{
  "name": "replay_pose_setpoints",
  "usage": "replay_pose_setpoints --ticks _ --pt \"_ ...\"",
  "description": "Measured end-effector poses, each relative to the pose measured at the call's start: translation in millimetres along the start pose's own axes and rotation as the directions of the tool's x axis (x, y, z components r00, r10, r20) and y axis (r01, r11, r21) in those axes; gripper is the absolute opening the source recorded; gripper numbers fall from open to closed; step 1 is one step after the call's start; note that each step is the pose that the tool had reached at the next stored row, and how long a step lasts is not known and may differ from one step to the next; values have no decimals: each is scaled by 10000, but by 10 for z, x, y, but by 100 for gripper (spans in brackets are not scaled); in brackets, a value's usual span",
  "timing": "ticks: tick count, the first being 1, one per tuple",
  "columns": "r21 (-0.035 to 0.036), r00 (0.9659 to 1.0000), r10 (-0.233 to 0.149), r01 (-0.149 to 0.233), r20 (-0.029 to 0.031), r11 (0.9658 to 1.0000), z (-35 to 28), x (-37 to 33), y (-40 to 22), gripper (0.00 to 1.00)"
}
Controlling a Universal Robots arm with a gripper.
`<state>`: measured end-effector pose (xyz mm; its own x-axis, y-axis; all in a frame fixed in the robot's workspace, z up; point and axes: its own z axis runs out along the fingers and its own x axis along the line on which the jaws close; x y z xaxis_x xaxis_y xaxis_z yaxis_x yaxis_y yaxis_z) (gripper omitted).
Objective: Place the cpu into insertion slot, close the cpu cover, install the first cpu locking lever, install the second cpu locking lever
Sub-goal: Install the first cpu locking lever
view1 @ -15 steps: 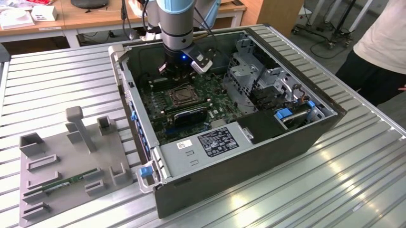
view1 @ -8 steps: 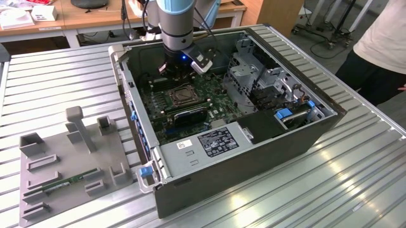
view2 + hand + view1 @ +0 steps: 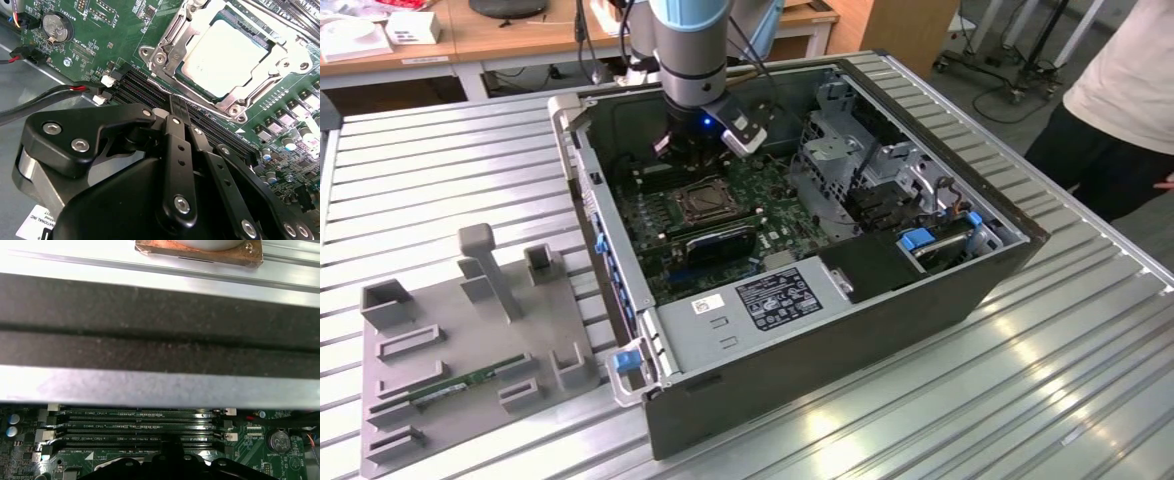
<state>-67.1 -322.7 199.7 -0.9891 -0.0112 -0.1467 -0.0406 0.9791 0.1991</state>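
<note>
Vertically, the arm (image 3: pixel 687 50) hangs into the case (image 3: pixel 854 372); its tool (image 3: pixel 178 104), seemingly pressed together, points beside the cpu cover (image 3: pixel 168 50).

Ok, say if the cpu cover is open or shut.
Shut: the cpu cover lies flat, framing the cpu, in the second wrist view.

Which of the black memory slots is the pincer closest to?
The memory slot bordering the insertion slot; the shut pincer sits over it in the second wrist view, the other slots lying farther out.
</note>
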Motion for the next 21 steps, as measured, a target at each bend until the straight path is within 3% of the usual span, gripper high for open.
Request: replay_pose_setpoints --ticks 21 --pt "4 10000 0 0 -3 10000 56 8 -16 11"
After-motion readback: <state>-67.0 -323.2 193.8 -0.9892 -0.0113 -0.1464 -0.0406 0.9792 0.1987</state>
